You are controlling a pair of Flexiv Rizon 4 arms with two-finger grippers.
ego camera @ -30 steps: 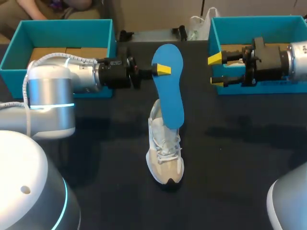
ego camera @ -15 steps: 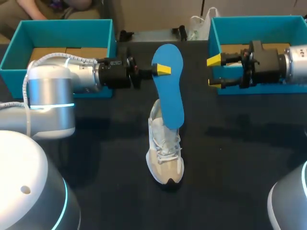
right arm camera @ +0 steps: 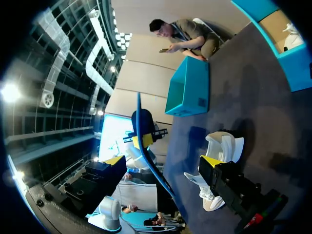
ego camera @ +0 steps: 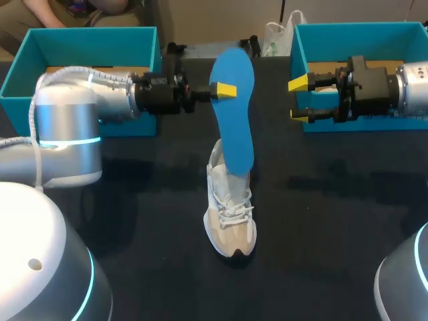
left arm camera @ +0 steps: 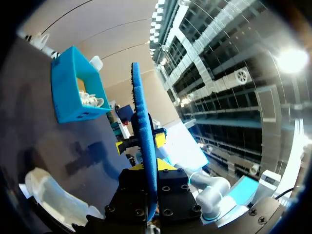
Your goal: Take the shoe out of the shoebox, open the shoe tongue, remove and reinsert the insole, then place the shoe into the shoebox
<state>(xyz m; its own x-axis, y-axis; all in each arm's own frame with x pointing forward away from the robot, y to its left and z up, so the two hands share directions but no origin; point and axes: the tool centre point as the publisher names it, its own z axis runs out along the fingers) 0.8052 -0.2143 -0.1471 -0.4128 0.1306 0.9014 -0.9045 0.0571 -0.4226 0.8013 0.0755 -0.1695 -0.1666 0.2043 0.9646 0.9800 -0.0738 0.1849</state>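
A blue insole (ego camera: 234, 114) stands nearly upright over the table, and my left gripper (ego camera: 225, 89) is shut on its upper part. Its lower end reaches the opening of a white and beige shoe (ego camera: 230, 214), which stands on the dark table with its toe toward me. In the left wrist view the insole (left arm camera: 144, 146) runs edge-on out from my gripper (left arm camera: 148, 166), with the shoe (left arm camera: 53, 195) below. My right gripper (ego camera: 299, 100) is open beside the insole, in front of the right blue shoebox (ego camera: 361, 30). From the right wrist, the insole (right arm camera: 146, 156) shows between my open gripper's (right arm camera: 163, 163) fingers, farther out.
A second blue box (ego camera: 80, 37) with a cardboard floor stands at the back left, behind my left arm. A grey tray (ego camera: 214, 50) and a plastic bag (ego camera: 277, 33) lie at the table's far edge. Dark tabletop surrounds the shoe.
My left gripper has drawn the insole a little higher and farther back, away from the shoe. My right gripper edged slightly left, then stayed still and open.
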